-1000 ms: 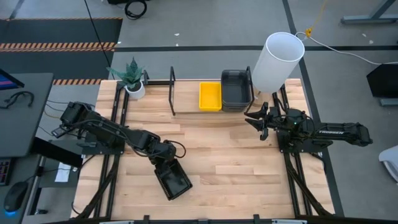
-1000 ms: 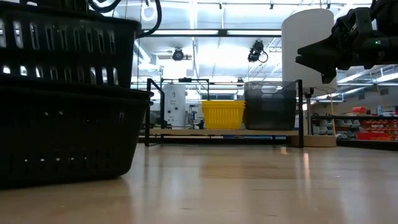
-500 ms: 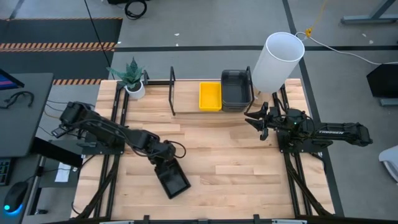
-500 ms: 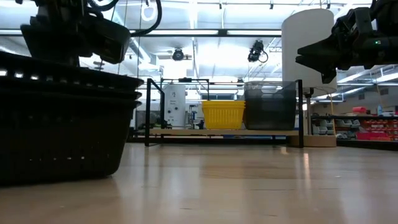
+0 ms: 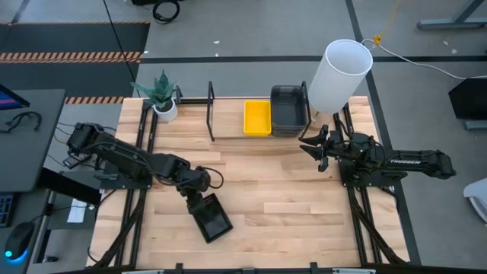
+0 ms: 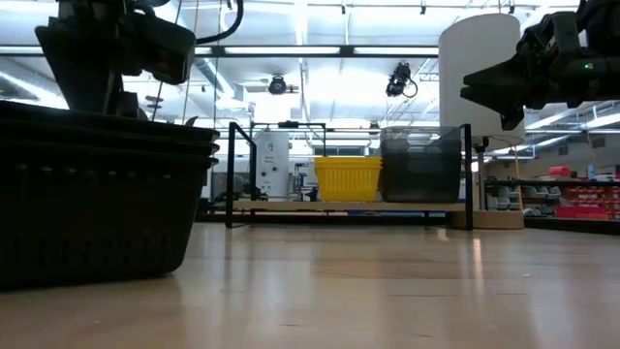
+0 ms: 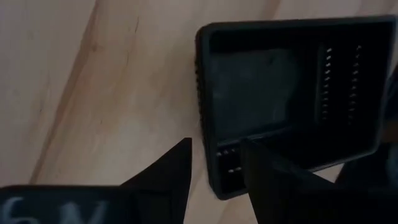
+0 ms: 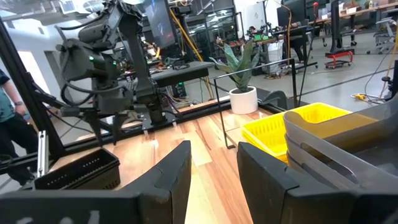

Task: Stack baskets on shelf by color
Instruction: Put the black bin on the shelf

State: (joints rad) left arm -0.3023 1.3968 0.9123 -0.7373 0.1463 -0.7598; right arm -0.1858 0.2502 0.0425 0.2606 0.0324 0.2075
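Observation:
A nested stack of black perforated baskets [image 5: 212, 221] rests on the tabletop near the front, left of centre; it fills the left of the low view [image 6: 97, 204]. My left gripper [image 7: 214, 165] hovers open just above the stack's far-left corner, one finger over the inside and one over the outside of the wall. On the shelf [image 5: 228, 135] at the back sit a yellow basket [image 5: 257, 117] and smoky dark-grey baskets [image 5: 289, 109]. My right gripper [image 8: 214, 168] is open and holds nothing, in the air right of the shelf [image 5: 312, 148].
A tall white cylinder [image 5: 338, 74] stands at the shelf's right end, close to my right arm. A potted plant [image 5: 162, 97] stands at the back left corner. Bare plank tabletop [image 5: 289, 198] lies between the black stack and the shelf. A person shows at the right wrist view's edge [image 8: 9, 124].
The top black basket, held raised above the stack a second ago, has dropped and now sits nested in the stack. My left gripper has let go of it and stays just above the stack.

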